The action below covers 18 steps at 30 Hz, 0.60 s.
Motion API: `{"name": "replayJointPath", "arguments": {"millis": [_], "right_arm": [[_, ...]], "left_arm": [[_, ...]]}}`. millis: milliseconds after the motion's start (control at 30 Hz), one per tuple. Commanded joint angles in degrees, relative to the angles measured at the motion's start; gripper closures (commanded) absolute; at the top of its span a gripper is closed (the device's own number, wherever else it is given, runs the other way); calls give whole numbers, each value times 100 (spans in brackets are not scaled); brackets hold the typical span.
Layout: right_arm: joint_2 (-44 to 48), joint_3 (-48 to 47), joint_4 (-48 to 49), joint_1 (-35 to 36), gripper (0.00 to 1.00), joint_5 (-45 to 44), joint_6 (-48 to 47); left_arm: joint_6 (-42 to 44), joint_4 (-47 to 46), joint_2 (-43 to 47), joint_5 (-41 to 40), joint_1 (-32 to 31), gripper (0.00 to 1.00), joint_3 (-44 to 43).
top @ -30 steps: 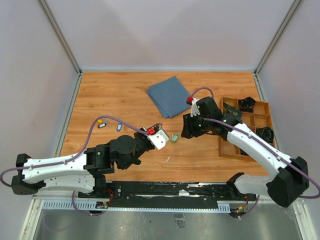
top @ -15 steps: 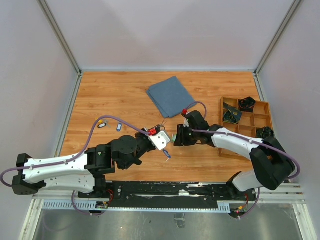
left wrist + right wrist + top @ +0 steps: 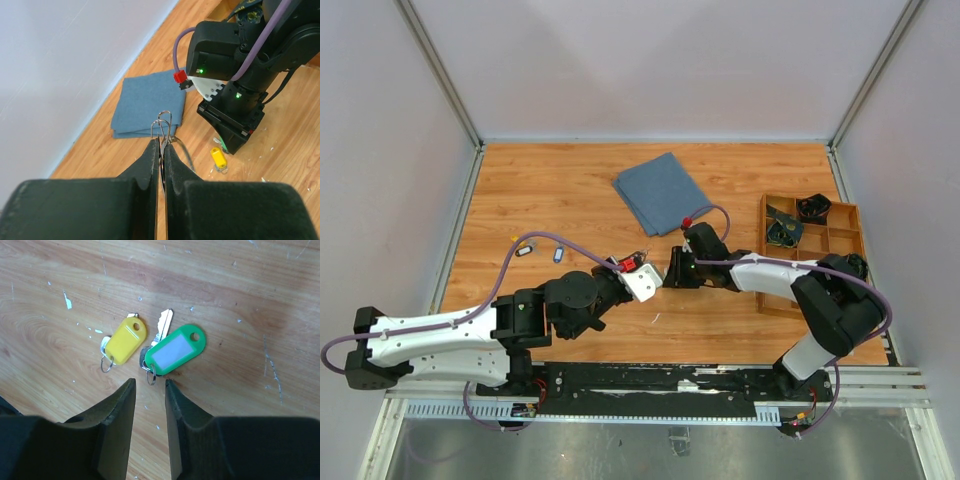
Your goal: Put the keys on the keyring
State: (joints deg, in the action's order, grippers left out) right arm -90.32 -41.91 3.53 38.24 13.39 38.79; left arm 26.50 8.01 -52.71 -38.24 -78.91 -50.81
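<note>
- The wooden worktop carries everything, with both arms reaching in towards its middle.
- The left arm stretches from the near-left corner. The right arm lies low, folded in from the right.
- A wooden compartment tray sits at the right edge with dark items in several cells.
- A folded blue cloth lies towards the back, near the centre.
- The left hand is pinched tight on the keyring, held up off the worktop. The ring's silver wire loops stick out beyond the fingertips.
- The right hand points down close over the wood. Its jaws are narrowly parted and hold nothing.
- The green-tagged key lies flat just ahead of that gap, its small split ring nearest the fingertips.
- The yellow-tagged key lies just beside the green one, on its left in the right wrist view.
- Well apart, to the left, lie a blue-tagged key and a dark-tagged key.
</note>
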Motion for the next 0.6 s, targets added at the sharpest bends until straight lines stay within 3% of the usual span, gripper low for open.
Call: {"name": "replayJointPath", "arguments": {"millis": [0, 467, 567], "right_arm": [[-83, -53, 217, 43, 69, -126, 121], [-305, -56, 323, 41, 83, -84, 103], [-321, -63, 353, 42, 90, -75, 95]], "left_arm": [[-71, -55, -18, 47, 25, 99, -253], [-101, 37, 0, 63, 19, 100, -294], [-109, 60, 12, 63, 23, 100, -298]]}}
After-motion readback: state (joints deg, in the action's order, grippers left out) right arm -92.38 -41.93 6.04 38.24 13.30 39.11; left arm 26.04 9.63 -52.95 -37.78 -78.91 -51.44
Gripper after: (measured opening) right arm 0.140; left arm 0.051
